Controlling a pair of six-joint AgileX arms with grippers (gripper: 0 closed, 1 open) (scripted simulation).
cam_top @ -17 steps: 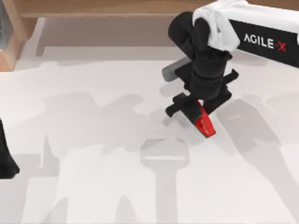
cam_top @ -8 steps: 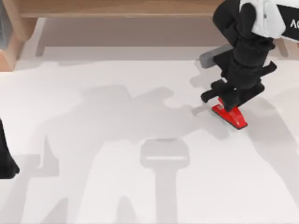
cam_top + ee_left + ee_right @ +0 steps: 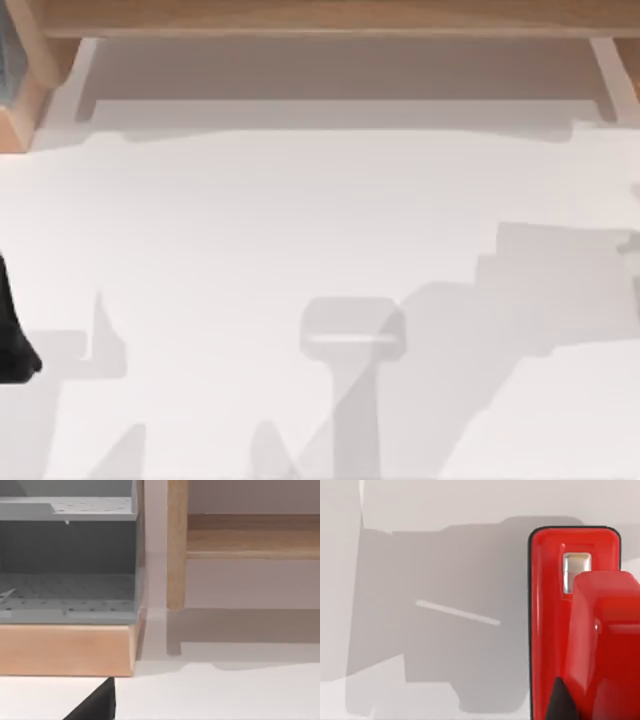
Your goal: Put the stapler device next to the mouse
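The stapler device [image 3: 570, 630] lies very close under the right arm's wrist camera. Its glossy red body runs lengthwise away from the lens, its small silver mark [image 3: 576, 572] faces up, and the bench [image 3: 300, 220] is beneath it. A broad grey shadow [image 3: 445, 620] spreads across the bench beside the stapler. That suggests the stapler is being carried a little above the bench rather than resting on it, though I cannot tell for sure whether it touches. A dark sliver by its near end looks like part of the right end effector [image 3: 560, 702]. How far that end effector is open, and whether it really has hold of the stapler, cannot be told. Keeping the stapler flat and top-up makes sense for this task, since it can then be set straight down beside the mouse without turning. The left arm [image 3: 12, 340] is parked at the bench's left edge, clear of the working area. A black wedge of the left end effector [image 3: 95, 707] sits low over the bench, facing a grey rack [image 3: 70, 555] and a wooden frame [image 3: 176, 545] at the bench's far side, and its opening cannot be told. By my reading the carry is under way and the placement is not yet done.
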